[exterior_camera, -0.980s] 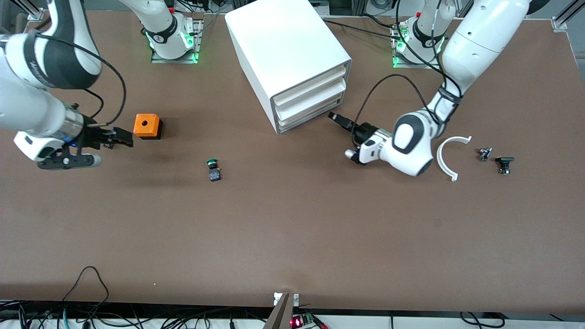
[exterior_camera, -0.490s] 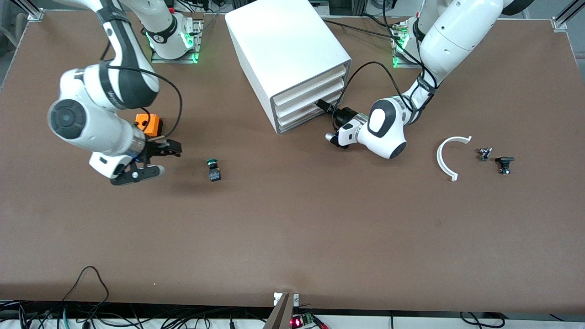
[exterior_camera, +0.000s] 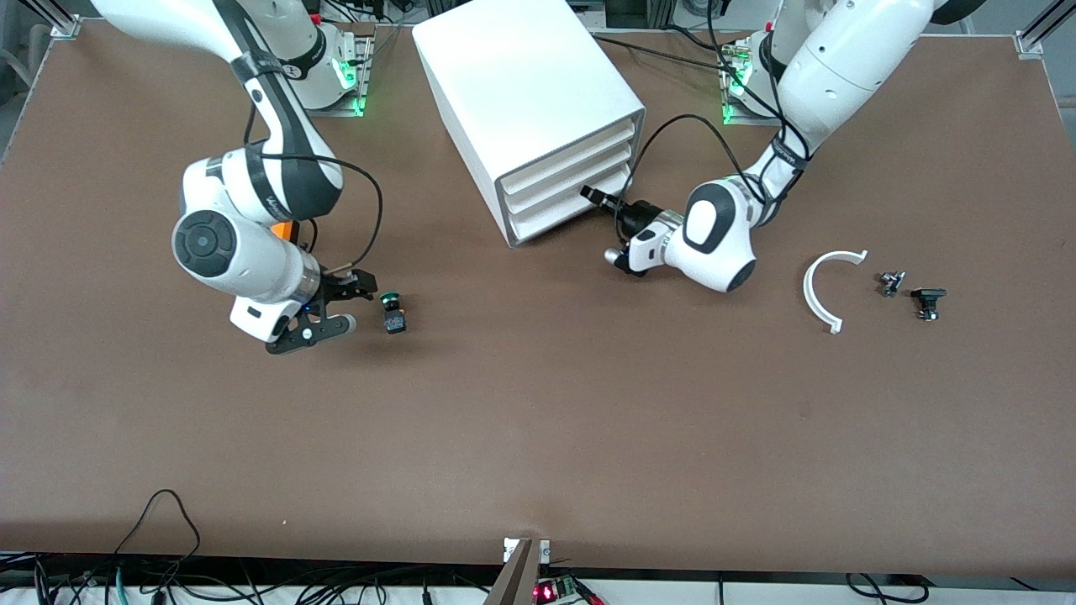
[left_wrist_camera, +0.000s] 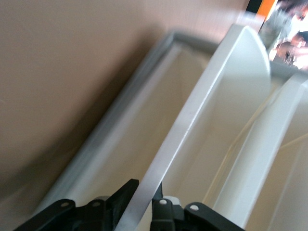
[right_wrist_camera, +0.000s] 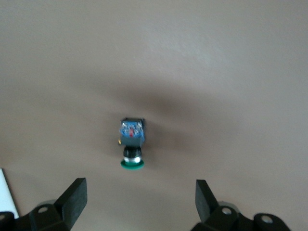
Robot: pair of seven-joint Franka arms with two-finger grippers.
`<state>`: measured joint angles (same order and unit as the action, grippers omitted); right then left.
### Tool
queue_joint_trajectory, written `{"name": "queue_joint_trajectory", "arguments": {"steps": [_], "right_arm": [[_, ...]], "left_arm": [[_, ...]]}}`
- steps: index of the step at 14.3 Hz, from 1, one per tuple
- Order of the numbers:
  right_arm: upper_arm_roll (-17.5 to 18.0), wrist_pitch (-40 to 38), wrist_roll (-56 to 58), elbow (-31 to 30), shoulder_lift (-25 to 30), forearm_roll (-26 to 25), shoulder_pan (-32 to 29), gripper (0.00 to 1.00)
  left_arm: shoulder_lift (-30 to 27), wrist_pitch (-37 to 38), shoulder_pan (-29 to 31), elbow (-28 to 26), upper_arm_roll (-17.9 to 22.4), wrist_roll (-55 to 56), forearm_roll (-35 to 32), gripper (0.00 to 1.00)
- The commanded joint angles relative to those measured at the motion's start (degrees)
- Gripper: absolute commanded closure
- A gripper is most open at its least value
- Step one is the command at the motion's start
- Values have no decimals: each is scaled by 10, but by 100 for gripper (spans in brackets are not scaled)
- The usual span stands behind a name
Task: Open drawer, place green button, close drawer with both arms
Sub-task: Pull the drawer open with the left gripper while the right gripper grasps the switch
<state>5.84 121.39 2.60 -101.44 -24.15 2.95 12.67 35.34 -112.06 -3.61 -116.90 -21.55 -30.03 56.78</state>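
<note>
The button (exterior_camera: 391, 309) lies on its side on the table, green cap toward the cabinet; in the right wrist view (right_wrist_camera: 132, 144) it lies just ahead of the fingers. My right gripper (exterior_camera: 353, 291) is open and high above the table beside it, toward the right arm's end; in its own view (right_wrist_camera: 139, 202) nothing is between the fingers. The drawer (exterior_camera: 565, 216), lowest of the white cabinet (exterior_camera: 521, 76), looks closed. My left gripper (exterior_camera: 593, 198) is at its front, and its fingers in the left wrist view (left_wrist_camera: 144, 190) clamp the drawer's white lip (left_wrist_camera: 192, 125).
An orange cube (exterior_camera: 287, 229) is partly hidden by the right arm. A white curved strip (exterior_camera: 822, 294) and two small dark parts (exterior_camera: 891, 282) (exterior_camera: 927, 301) lie toward the left arm's end. Cables run along the table's near edge.
My right arm has swung in from the table's end past the orange cube to the button. My left gripper has moved up to the drawer front and stays on its lip.
</note>
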Motion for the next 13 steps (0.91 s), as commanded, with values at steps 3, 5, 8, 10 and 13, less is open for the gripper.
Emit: {"name": "queue_joint_trajectory", "arguments": {"steps": [3, 5, 8, 10, 13], "right_arm": [[9, 116, 9, -60, -26, 7, 5, 0], [9, 143, 8, -61, -48, 7, 5, 0], [9, 169, 8, -61, -67, 3, 6, 0], [9, 186, 8, -61, -81, 3, 13, 0], [9, 198, 7, -62, -94, 0, 25, 0]], "left_arm": [[-11, -64, 44, 60, 44, 4, 3, 90], [-18, -97, 47, 60, 44, 4, 10, 0], [-45, -102, 68, 63, 45, 5, 2, 0], [-87, -102, 95, 64, 57, 5, -27, 0], [-157, -105, 139, 77, 58, 6, -116, 0]]}}
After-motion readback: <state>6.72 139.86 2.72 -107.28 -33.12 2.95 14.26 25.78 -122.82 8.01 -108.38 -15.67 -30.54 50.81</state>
